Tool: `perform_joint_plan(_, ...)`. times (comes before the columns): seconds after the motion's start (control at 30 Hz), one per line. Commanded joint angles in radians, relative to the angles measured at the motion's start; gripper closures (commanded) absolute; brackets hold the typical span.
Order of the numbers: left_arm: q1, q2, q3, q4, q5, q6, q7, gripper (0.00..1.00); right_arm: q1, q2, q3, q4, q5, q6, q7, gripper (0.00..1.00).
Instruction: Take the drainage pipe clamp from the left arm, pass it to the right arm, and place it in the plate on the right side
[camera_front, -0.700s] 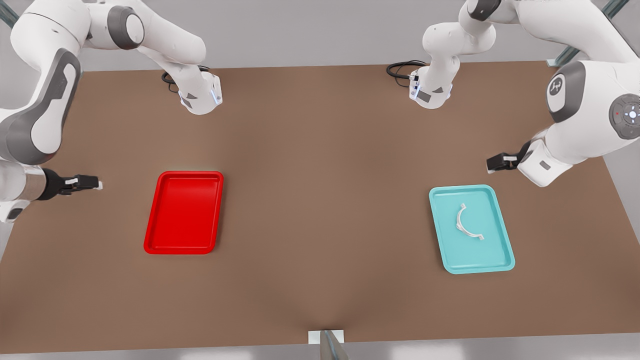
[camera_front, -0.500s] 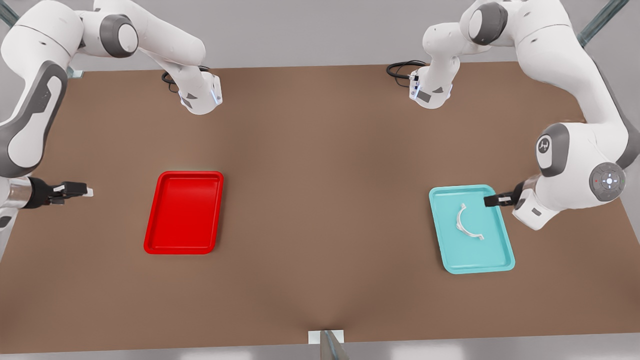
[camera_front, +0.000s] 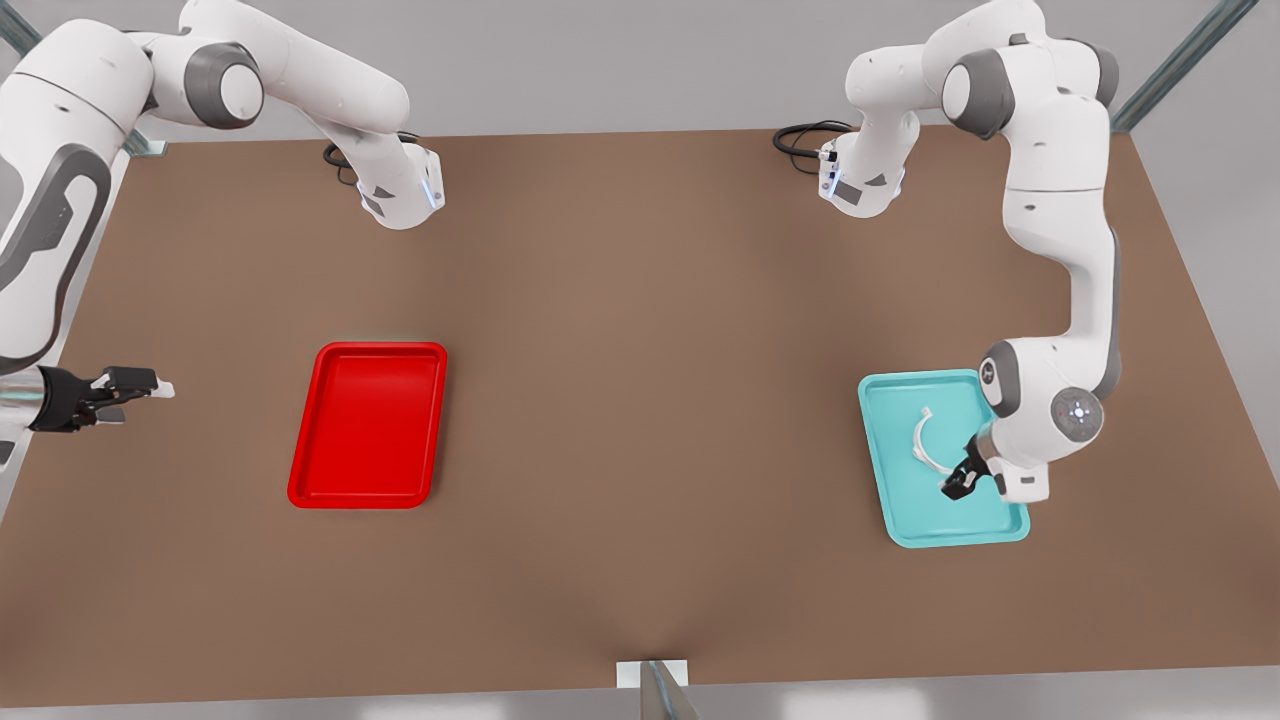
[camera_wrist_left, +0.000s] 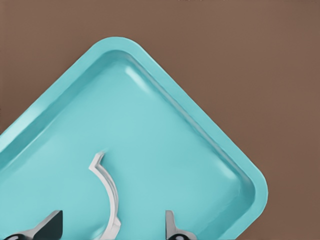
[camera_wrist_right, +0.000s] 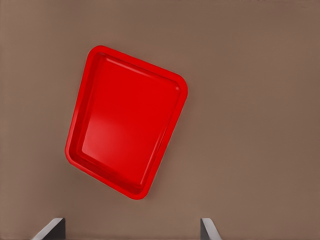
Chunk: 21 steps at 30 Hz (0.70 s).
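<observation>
The drainage pipe clamp, a thin white half-ring, lies in a teal tray at the front view's right. My left gripper hangs low over the tray at the clamp's near end. In the left wrist view the clamp runs down between the spread fingertips of the left gripper, which is open. The red plate sits at the front view's left. My right gripper waits open beside it, apart from its rim. The right wrist view shows the plate ahead of the right gripper.
Both arm bases stand at the table's back edge, each with a black cable coiled beside it. A small white bracket sits at the front edge. Bare brown tabletop spans the gap between the two trays.
The left arm swung in from outside the teal tray and lowered its gripper to the clamp's near end. The right gripper drifted slightly away from the red plate.
</observation>
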Motion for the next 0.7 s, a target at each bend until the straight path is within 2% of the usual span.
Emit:
perform_joint_plan(0.0,0.002,0.001,0.007,-0.016,0.001,0.097,-0.587,0.00,-0.011,0.010,0.001,0.000,0.006,0.007,-0.222,0.00)
perform_joint_plan(0.27,0.025,0.049,0.008,-0.016,0.003,0.097,-0.533,0.02,-0.030,0.027,0.001,0.000,0.007,0.027,-0.250,0.00)
perform_joint_plan(0.3,0.022,0.049,0.008,-0.016,0.003,0.097,-0.533,0.10,-0.042,0.034,0.001,0.000,0.024,0.027,-0.258,0.00)
perform_joint_plan(0.33,0.022,0.054,0.008,-0.016,0.003,0.097,-0.533,0.23,-0.047,0.039,0.001,0.000,0.032,0.027,-0.265,0.00)
perform_joint_plan(0.4,0.022,0.055,0.008,-0.016,0.003,0.097,-0.533,0.33,-0.047,0.036,0.004,0.002,0.032,0.027,-0.255,0.00)
perform_joint_plan(0.43,0.022,0.057,0.008,-0.016,0.003,0.097,-0.533,0.34,-0.038,0.030,0.020,0.002,0.032,0.024,-0.230,0.00)
perform_joint_plan(0.57,0.022,0.064,0.008,-0.016,0.003,0.097,-0.527,0.35,0.245,-0.128,0.020,0.002,-0.067,-0.053,0.178,0.00)
perform_joint_plan(0.67,0.022,0.072,0.008,-0.016,0.003,0.097,-0.527,0.36,0.271,-0.137,0.020,0.003,-0.068,-0.053,0.222,0.00)
